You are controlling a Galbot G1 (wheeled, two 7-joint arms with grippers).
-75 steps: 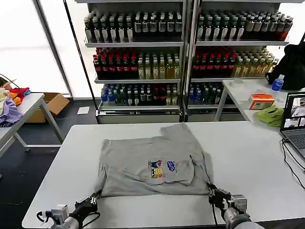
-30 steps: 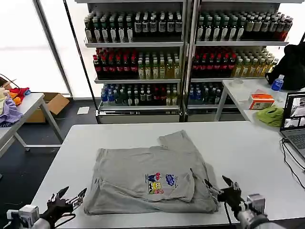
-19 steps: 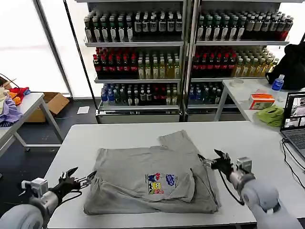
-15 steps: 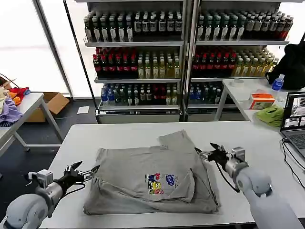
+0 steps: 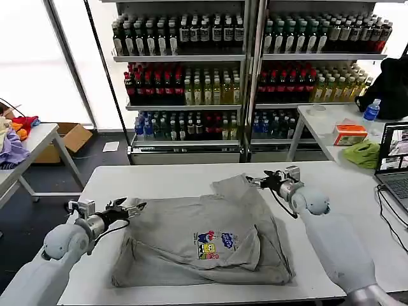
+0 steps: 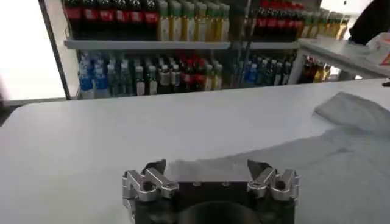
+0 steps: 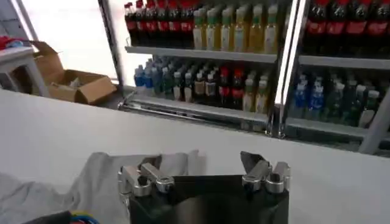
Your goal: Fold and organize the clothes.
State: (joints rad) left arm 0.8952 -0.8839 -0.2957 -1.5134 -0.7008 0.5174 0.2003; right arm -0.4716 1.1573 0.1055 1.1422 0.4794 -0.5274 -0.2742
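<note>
Light grey cotton shirt with multicoloured chest print [image 5: 204, 239] lying part-folded mid white bench [image 5: 331, 191], long axis left-right, sleeve pointing far, left hand [image 5: 129, 209] open at its left edge, right hand [image 5: 261, 181] open by the far sleeve.

The shirt [image 5: 204, 239] lies folded over itself, so its lower layers and the tabletop [image 5: 331, 210] beneath it are hidden. The chest print [image 5: 218, 243] is too small to read. The tabletop's near right corner runs off the picture's edge, partly behind the right arm. In the left wrist view the left claw [image 6: 210, 180] is cut off by the frame edge, and the shirt [image 6: 317, 158] runs out of the picture. In the right wrist view the print [image 7: 85, 217] is out of sight, and the right claw [image 7: 203, 172] covers part of the shirt [image 7: 97, 176]. Labels on the shelf bottles [image 5: 185, 86] are too small to tell.
</note>
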